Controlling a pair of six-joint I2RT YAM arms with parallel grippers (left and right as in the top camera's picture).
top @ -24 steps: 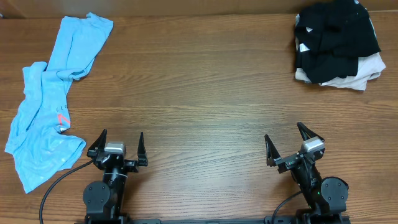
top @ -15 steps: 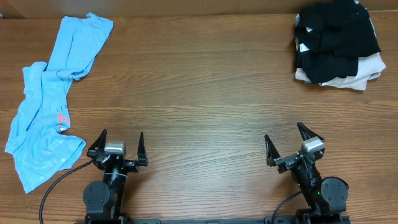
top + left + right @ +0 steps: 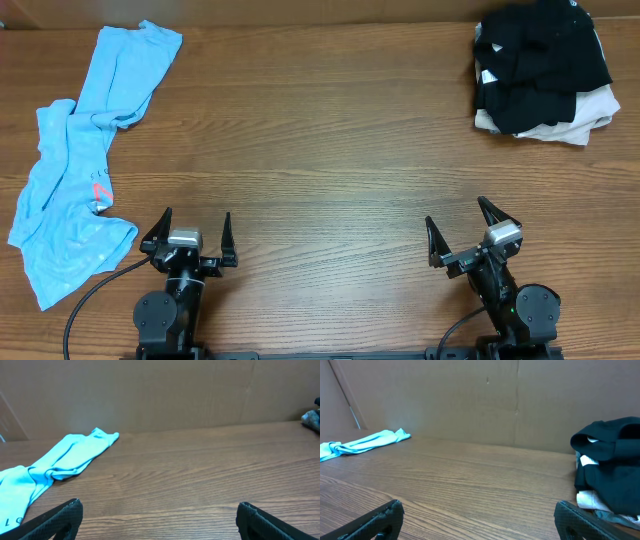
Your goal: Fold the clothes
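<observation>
While both grippers gape, T-shirt (image 3: 75,160) lies crumpled far left.

The left gripper (image 3: 196,216) and right gripper (image 3: 455,211) are black, with pointed fingers (image 3: 160,230) and a silver block. Black cables (image 3: 92,292) trail near the table's (image 3: 330,150) front edge.

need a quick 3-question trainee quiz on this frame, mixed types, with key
1. True or false: the light blue T-shirt lies spread out flat.
2. Seen from the robot, where is the pile of black garments? A) far right B) between the grippers C) on top of the T-shirt
3. What state are the left gripper and the right gripper in, and what do they hold?
Key: 1 false, it is crumpled at the far left. 2 A. 3 both open, holding nothing.
</observation>
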